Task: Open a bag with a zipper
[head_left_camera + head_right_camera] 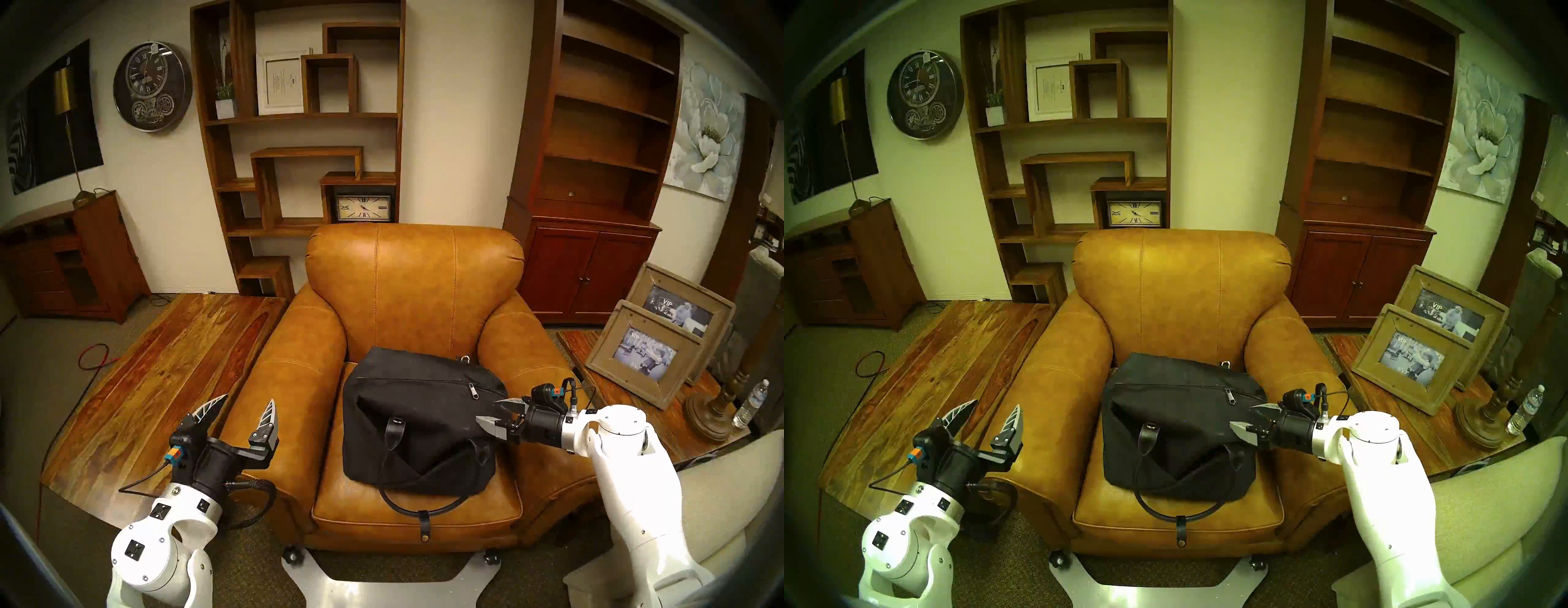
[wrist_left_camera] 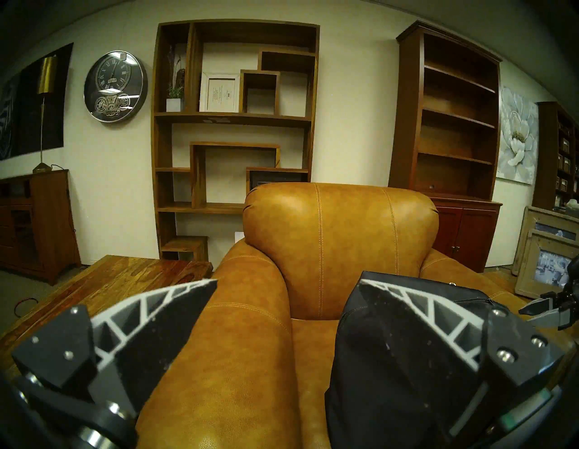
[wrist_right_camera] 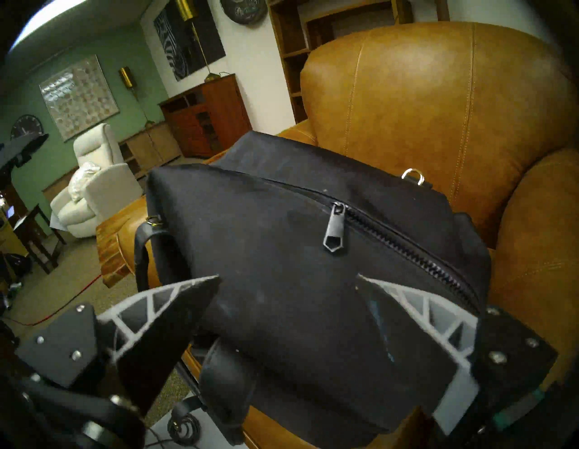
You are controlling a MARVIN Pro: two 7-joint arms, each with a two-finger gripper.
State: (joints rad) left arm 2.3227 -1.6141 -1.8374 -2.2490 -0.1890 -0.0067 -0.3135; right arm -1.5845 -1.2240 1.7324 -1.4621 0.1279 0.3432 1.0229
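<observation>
Both sets of jaws were spread wide, nothing gripped yet.

The right gripper [image 1: 492, 412] was moving at the bag's [image 1: 407, 424] right end, fingers [image 3: 175, 301] set on either side of the black fabric but not closed on it (actual contact couldn't be made out). The zipper [image 3: 407, 241] was seen running across the bag's top, one pull tab [image 3: 334, 230] hanging down. The left gripper [image 1: 244, 412] was held open above the armchair's [image 1: 415, 280] left armrest, well apart from the bag, which was sat on the seat cushion.
</observation>
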